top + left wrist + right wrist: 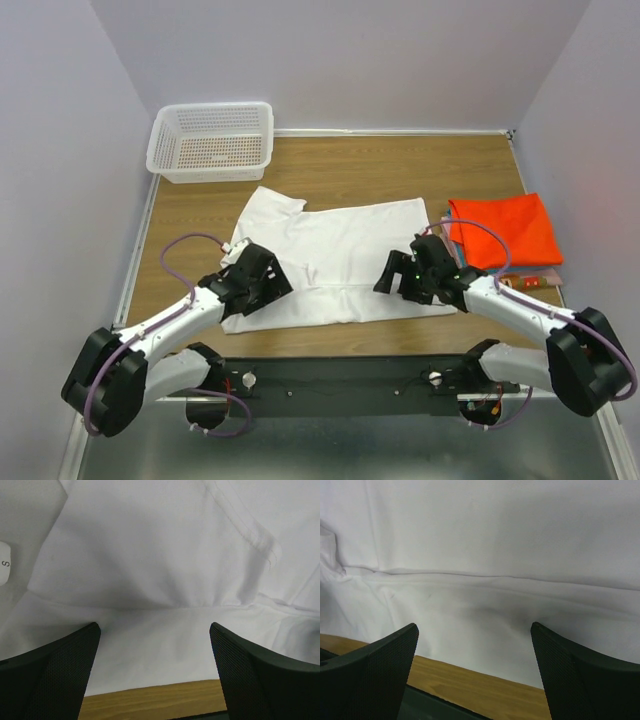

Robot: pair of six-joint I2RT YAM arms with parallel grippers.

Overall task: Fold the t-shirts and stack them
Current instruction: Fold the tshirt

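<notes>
Near the table's left side, the left gripper (pixel 268 283) hangs wide open and empty over the near-left hem of the white t-shirt (pixel 340 255). The shirt lies flat, long axis left-right, between both arms. The right gripper (pixel 392 274) gapes likewise over its near-right hem. The folded orange-red t-shirt (pixel 505 230) lies farther right.

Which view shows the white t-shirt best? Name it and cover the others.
Top external: the whole white t-shirt lies spread on the table, nearly its full outline visible. Left wrist shows only a close patch with a stitched hem and size tag; right wrist only a creased patch at its near edge.
</notes>
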